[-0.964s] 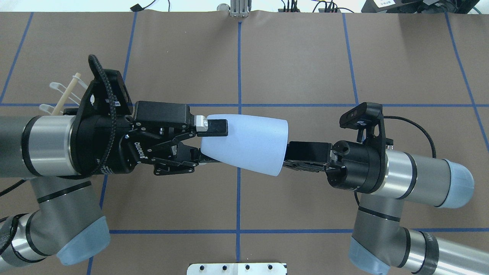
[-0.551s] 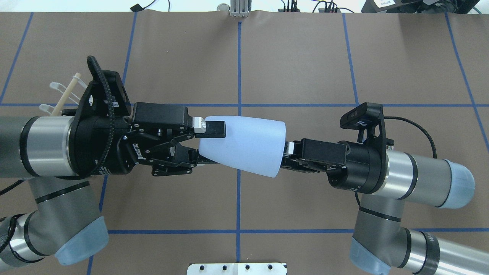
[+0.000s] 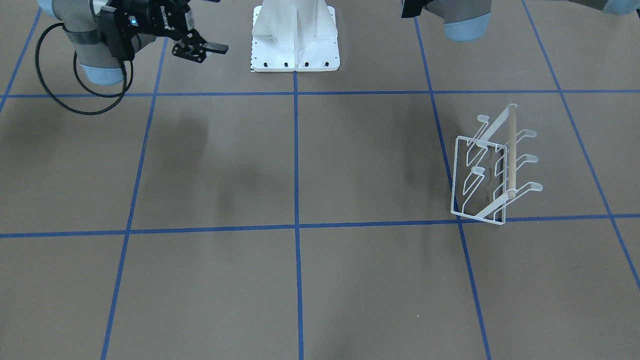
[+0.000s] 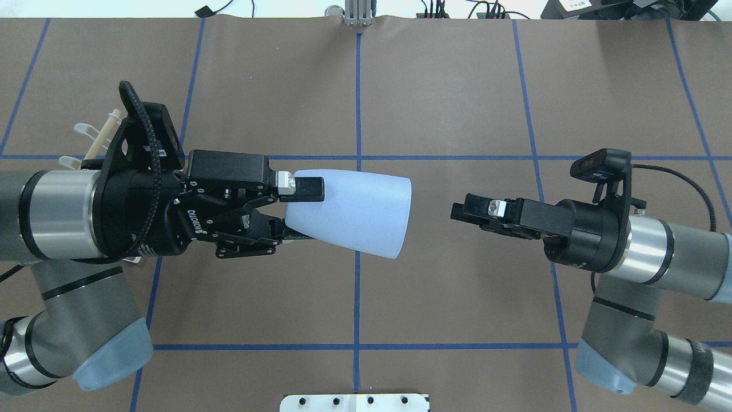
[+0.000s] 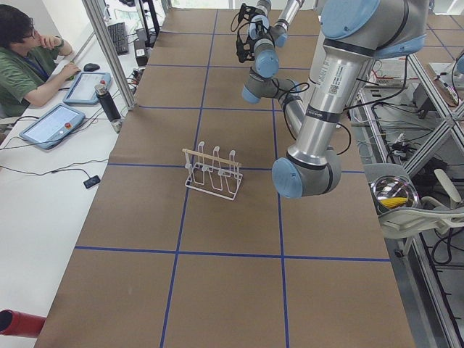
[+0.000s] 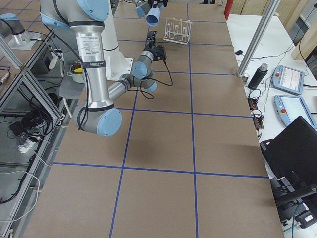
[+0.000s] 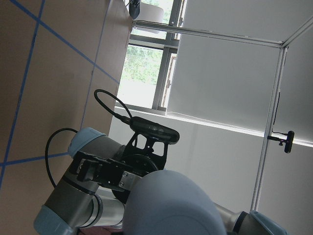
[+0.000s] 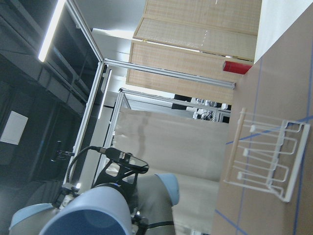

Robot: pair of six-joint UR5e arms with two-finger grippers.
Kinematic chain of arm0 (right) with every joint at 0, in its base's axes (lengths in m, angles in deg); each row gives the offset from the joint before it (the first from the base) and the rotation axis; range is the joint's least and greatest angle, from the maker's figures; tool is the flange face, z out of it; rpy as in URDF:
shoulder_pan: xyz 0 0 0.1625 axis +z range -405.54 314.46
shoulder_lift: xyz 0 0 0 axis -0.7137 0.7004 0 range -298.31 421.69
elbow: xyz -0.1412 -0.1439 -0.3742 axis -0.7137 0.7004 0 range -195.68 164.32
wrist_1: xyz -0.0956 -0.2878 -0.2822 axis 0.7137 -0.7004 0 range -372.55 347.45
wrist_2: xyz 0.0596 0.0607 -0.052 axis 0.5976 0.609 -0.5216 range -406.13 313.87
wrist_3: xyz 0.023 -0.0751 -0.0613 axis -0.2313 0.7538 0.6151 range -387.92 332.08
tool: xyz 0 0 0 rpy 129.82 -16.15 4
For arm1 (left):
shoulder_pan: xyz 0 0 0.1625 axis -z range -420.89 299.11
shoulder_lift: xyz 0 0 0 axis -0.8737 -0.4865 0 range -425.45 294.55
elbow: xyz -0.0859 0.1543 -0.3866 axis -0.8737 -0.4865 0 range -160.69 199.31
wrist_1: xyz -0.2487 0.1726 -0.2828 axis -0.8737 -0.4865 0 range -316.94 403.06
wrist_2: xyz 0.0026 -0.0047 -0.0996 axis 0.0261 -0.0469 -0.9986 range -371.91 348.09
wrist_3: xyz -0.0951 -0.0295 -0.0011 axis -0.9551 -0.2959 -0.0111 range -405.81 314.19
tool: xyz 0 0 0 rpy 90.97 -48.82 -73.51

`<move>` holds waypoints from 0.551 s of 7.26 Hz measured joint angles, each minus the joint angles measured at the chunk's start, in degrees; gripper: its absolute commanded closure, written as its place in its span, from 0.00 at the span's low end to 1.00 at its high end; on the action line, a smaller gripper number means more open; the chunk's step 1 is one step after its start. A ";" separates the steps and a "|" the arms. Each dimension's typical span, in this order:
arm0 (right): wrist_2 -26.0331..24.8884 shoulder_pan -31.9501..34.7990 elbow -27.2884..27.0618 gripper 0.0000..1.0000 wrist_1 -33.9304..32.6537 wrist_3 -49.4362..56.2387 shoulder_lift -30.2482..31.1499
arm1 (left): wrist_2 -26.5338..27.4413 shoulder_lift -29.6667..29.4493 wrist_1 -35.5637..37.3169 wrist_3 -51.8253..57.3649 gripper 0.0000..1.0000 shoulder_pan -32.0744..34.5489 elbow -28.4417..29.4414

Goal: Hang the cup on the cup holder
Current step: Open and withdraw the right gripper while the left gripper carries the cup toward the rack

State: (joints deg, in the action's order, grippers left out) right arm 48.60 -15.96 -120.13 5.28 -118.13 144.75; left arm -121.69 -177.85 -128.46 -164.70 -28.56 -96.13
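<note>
The pale blue cup is held lying sideways high above the table, its mouth toward my right arm. My left gripper is shut on the cup's narrow bottom end. My right gripper is open and empty, a short gap to the right of the cup's mouth; it also shows in the front-facing view. The white wire cup holder with its wooden rod stands on the table on my left side, mostly hidden under my left arm in the overhead view. The cup also shows in the exterior right view.
The white robot base stands at the table's near middle edge. An operator sits at a side table with tablets beyond the table's far edge. A black cable loops from my right wrist.
My right gripper has let go of the cup's mouth and drawn back to the right. My left gripper has shifted a little to the left with the cup.
</note>
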 measured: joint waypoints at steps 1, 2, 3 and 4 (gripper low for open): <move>0.32 3.07 1.47 0.00 -0.14 2.75 2.93 | -0.51 0.68 2.10 1.72 1.00 2.09 -0.09; 0.59 6.64 4.05 0.00 -0.74 4.12 4.61 | -2.88 1.13 7.55 5.19 1.00 5.71 -0.71; 1.18 10.78 7.87 0.00 -1.69 5.95 5.10 | -5.52 1.55 13.48 9.65 1.00 8.99 -1.51; 2.94 15.67 11.42 0.00 -5.15 9.65 4.74 | -6.89 2.09 18.29 14.03 1.00 11.38 -1.98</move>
State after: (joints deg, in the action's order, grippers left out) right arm 51.54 -0.29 -108.71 0.14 -108.48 149.49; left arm -128.58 -175.76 -110.16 -150.67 -17.19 -98.11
